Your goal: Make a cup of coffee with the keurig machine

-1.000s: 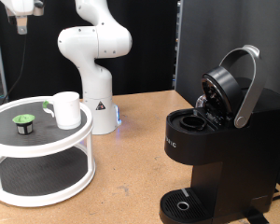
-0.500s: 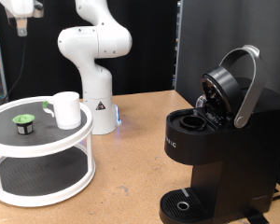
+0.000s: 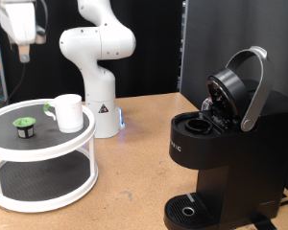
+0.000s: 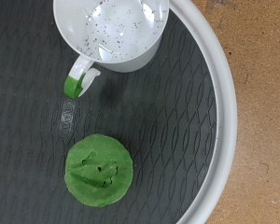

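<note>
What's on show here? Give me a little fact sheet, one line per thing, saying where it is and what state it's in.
End effector: high at the exterior view's top left, above the stand, holding nothing that shows
Cup: upright on the stand's top shelf, appears empty
Pod: green-topped, on the same shelf, apart from the cup
Stand: round, white, two shelves, dark mat on top
Keurig: black, at the exterior view's right, lid raised, chamber open, nothing on its drip tray
Robot base: white, behind the stand
</note>
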`<state>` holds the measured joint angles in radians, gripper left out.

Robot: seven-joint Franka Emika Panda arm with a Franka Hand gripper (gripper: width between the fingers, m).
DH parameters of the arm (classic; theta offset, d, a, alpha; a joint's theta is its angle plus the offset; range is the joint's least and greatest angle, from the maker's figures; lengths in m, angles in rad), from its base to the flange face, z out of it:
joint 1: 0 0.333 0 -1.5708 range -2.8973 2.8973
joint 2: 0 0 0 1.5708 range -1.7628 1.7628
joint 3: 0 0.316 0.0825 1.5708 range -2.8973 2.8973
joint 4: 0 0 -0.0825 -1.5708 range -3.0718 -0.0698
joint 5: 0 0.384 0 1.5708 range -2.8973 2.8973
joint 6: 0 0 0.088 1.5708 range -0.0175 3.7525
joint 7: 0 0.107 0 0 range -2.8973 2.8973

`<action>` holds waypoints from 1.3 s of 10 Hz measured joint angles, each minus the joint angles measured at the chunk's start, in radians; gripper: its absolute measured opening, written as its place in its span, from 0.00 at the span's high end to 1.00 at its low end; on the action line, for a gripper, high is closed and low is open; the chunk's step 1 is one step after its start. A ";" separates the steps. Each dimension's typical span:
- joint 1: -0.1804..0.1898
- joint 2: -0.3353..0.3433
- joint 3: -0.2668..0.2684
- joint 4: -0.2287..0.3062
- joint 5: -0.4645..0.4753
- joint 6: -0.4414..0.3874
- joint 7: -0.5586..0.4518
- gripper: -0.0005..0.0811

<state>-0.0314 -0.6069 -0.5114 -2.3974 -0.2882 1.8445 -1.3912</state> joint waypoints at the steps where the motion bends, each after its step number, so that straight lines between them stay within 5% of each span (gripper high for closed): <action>1: 0.000 0.010 -0.011 -0.017 -0.004 0.022 -0.006 0.01; 13: -0.005 0.077 -0.119 -0.203 -0.152 0.286 -0.037 0.01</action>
<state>-0.0366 -0.5300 -0.6307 -2.6007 -0.4400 2.1309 -1.4278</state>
